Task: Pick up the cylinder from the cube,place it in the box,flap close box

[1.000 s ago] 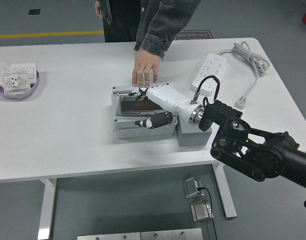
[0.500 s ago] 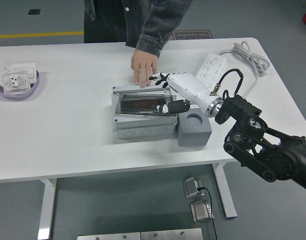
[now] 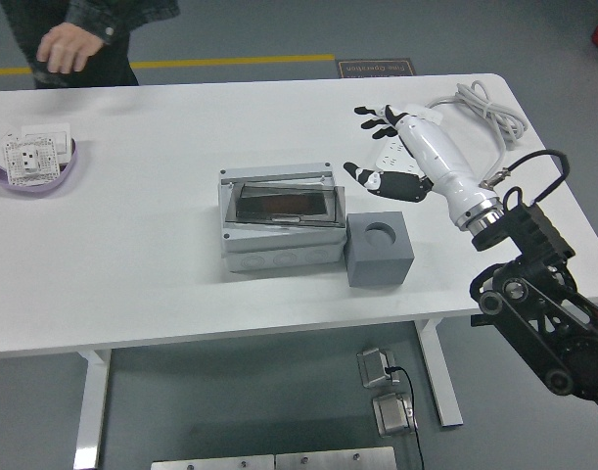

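On the white table (image 3: pixel 161 264), the box (image 3: pixel 279 217) now sits flap-down, cube (image 3: pixel 380 252) socket empty, so the cylinder's presumably inside, unseen. Right hand (image 3: pixel 394 147) has pulled back, fingers spread, holding nothing; person's hand (image 3: pixel 69 44) left too. Looks done.

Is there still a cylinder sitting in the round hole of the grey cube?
No, the round hole in the top of the grey cube shows empty, with nothing standing in it.
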`<state>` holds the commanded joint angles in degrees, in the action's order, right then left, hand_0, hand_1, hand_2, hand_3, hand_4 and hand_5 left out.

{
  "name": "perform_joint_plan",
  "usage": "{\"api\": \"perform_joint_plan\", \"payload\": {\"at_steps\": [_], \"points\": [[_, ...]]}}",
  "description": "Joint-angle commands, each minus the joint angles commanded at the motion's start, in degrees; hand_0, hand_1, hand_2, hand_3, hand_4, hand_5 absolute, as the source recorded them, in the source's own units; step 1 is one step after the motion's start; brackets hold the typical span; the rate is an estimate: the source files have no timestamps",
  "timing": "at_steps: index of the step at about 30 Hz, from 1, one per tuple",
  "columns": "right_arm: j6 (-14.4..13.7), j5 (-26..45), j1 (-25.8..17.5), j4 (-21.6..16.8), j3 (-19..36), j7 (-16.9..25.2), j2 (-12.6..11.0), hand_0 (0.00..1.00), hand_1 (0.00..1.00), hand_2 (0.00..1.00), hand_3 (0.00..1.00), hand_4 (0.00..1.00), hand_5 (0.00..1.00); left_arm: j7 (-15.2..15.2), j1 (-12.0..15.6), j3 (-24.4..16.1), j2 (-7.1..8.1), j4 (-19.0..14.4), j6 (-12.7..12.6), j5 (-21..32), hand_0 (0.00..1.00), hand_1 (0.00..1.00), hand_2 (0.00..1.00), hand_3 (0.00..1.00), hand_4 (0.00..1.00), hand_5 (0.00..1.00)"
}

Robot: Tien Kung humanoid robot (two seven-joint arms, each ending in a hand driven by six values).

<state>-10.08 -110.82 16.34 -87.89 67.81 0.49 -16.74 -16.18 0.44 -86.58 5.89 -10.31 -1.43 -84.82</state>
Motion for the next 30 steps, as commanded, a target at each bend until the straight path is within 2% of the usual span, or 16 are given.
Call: {"api": "perform_joint_plan", "payload": {"at_steps": [7,10,15,20,28,29,30], "points": [[-3.55,5.27,-7.5,-0.63,10.3,4.2,1.25,0.665,0.635,0.719,0.814,0.776,0.395,0.15,-0.3,0.34,0.26,0.0,0.03,0.46,0.692,0.685,0.685,0.809,0.733,0.368],[-5.3,9.47,-10.81,0.48,14.74,7.46,2.71,0.665,0.635,0.719,0.814,0.776,0.395,0.15,-0.3,0.42,0.4,0.0,0.05,0.55,0.692,0.685,0.685,0.809,0.733,0.368],[-5.89,17.59,-13.11,2.79,21.07,13.0,4.72,0.666,0.631,0.709,0.806,0.774,0.395,0.17,-0.25,0.41,0.88,0.0,0.03,0.61,0.692,0.685,0.686,0.809,0.733,0.368],[-5.11,25.0,-13.14,4.14,23.9,16.06,5.48,0.663,0.638,0.709,0.79,0.775,0.397,0.17,-0.34,0.33,1.28,0.0,0.03,0.59,0.692,0.685,0.686,0.809,0.732,0.367],[-4.77,33.14,-13.61,4.65,25.2,17.32,6.21,0.676,0.647,0.711,0.78,0.8,0.395,0.05,-0.1,-0.1,0.95,0.0,-0.06,0.77,0.691,0.685,0.686,0.809,0.733,0.367],[-4.8,33.42,-13.7,4.62,25.29,17.35,6.3,0.682,0.651,0.713,0.786,0.922,0.521,0.01,-0.05,-0.18,0.88,0.0,-0.06,0.72,0.691,0.685,0.686,0.809,0.733,0.367],[-4.82,33.65,-13.8,4.59,25.34,17.34,6.36,0.682,0.651,0.713,0.786,0.922,0.521,-0.02,-0.01,-0.25,0.82,0.0,-0.08,0.73,0.691,0.685,0.686,0.809,0.733,0.367]]}}
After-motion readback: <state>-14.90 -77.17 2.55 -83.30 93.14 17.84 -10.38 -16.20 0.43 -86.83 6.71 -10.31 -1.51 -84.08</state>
